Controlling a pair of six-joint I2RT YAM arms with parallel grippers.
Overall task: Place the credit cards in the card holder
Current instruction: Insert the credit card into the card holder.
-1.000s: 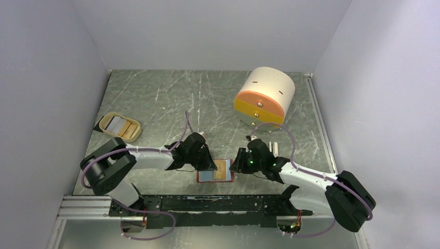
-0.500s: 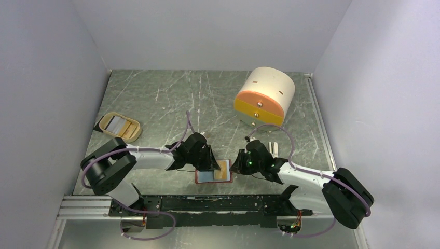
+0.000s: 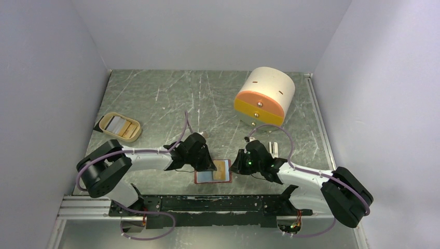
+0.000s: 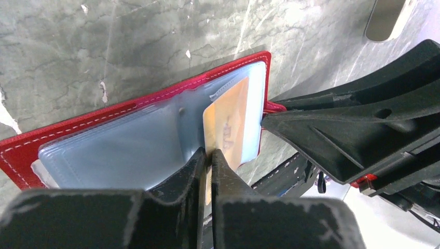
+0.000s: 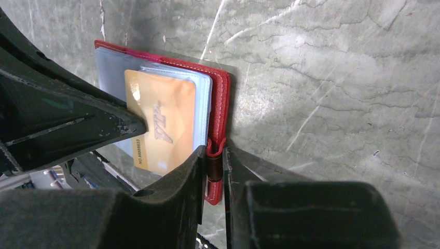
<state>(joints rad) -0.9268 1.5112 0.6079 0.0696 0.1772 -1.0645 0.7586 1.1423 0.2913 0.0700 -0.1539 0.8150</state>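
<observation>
Currently the card holder (image 3: 206,177) lies opened flat at the 6 o'clock edge of the table (image 3: 171,98), red cover down and pale blue pockets facing up. Note that the left gripper (image 4: 209,154) approaches it from 9 o'clock with its fingers closed on the near edge of a gold credit card (image 4: 228,124). The card rests tilted over the pockets of the half toward 3 o'clock. You cannot tell from these views whether its leading edge sits inside a sleeve or only on top of one. The right gripper (image 5: 214,158) meets the holder from 3 o'clock, and its fingers are pinched on the red snap tab (image 5: 214,174) that sticks out from that edge. The two grippers sit close together, tips nearly facing across the card. At 9 o'clock on the table you will find the beige oval tray (image 3: 138,129), well apart from the holder, with more credit cards (image 3: 118,124) lying in it. At 1 o'clock stands the cream-and-orange cylinder (image 3: 267,88), tipped with its orange face toward the arms.
</observation>
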